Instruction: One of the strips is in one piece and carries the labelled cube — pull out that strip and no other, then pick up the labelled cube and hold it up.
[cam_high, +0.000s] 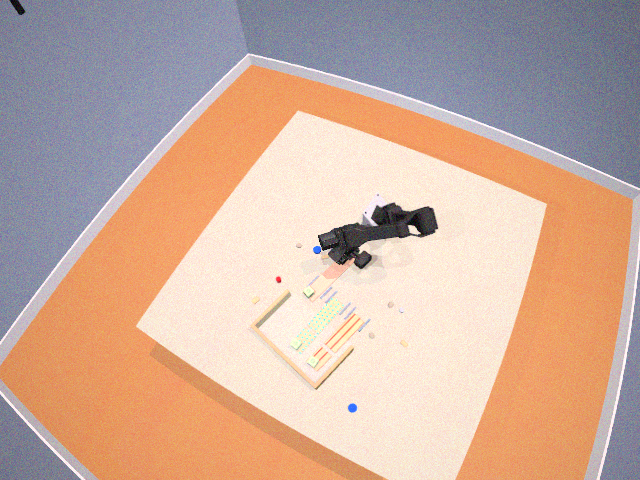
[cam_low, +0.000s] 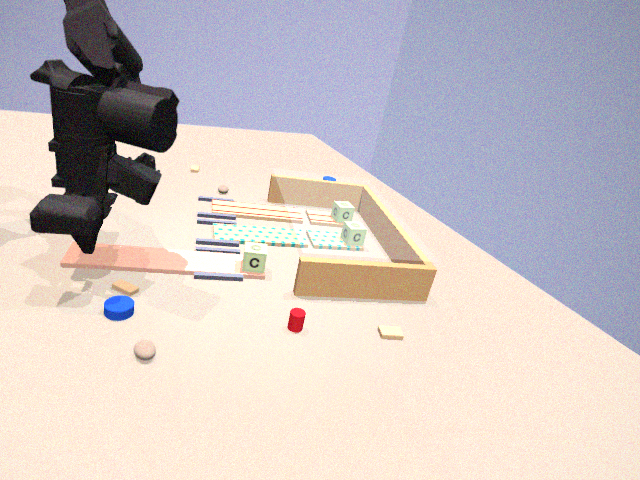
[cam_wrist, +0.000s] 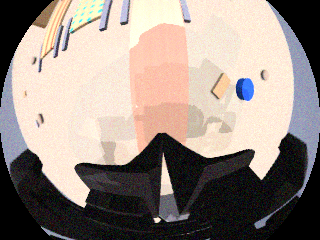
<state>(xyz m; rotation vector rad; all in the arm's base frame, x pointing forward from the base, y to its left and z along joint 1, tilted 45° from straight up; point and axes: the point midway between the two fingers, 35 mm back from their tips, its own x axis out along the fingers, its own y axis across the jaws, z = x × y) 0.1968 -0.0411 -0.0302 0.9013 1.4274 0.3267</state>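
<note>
The tool stood with fingers pressed together, empty, tips on the pink strip's near end. The labelled cube sat on its far end, outside the wooden frame.
</note>
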